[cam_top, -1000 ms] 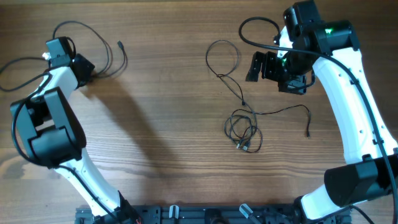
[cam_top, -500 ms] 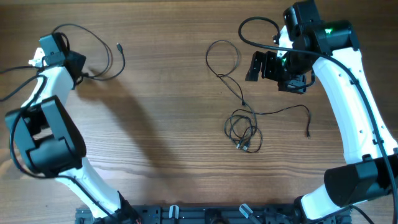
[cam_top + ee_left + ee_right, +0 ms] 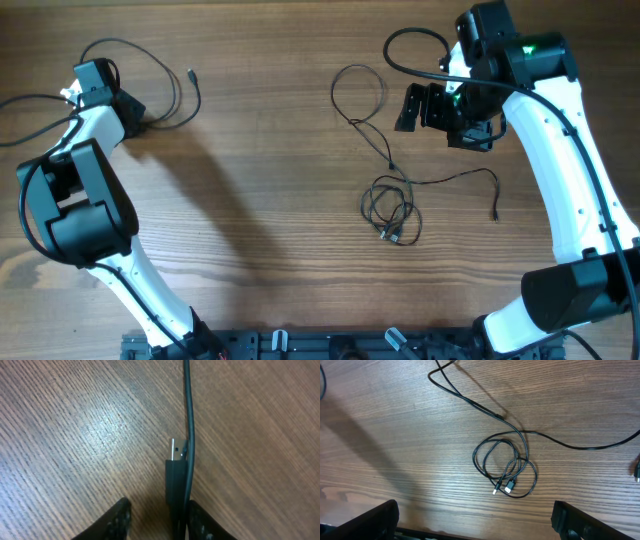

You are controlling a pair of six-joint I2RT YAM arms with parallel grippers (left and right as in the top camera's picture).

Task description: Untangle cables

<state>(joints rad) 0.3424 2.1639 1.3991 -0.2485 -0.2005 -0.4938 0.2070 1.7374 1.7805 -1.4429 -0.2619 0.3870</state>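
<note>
A tangle of thin black cables lies right of centre: a small coil [image 3: 390,205] with two silver-tipped plugs [image 3: 503,487], a loop [image 3: 360,95] above it, and a strand [image 3: 470,175] trailing right. The coil also shows in the right wrist view [image 3: 505,467]. A separate thin cable [image 3: 175,95] lies at the top left. Its USB plug [image 3: 175,472] lies between my left gripper's [image 3: 159,520] fingers, against the right finger, with a gap to the left finger. In the overhead view the left gripper [image 3: 140,115] is low at the table. My right gripper [image 3: 477,520] is wide open and empty, held above the tangle [image 3: 415,105].
Thicker black robot wiring loops off both arms, at the far left [image 3: 30,105] and the top right [image 3: 410,40]. The wooden table [image 3: 270,200] fills the view. The arm bases and a black rail [image 3: 330,345] are at the front edge.
My left gripper swung a little to the left and came back; the cable beside it barely shifted. The right arm and the tangle have not moved.
</note>
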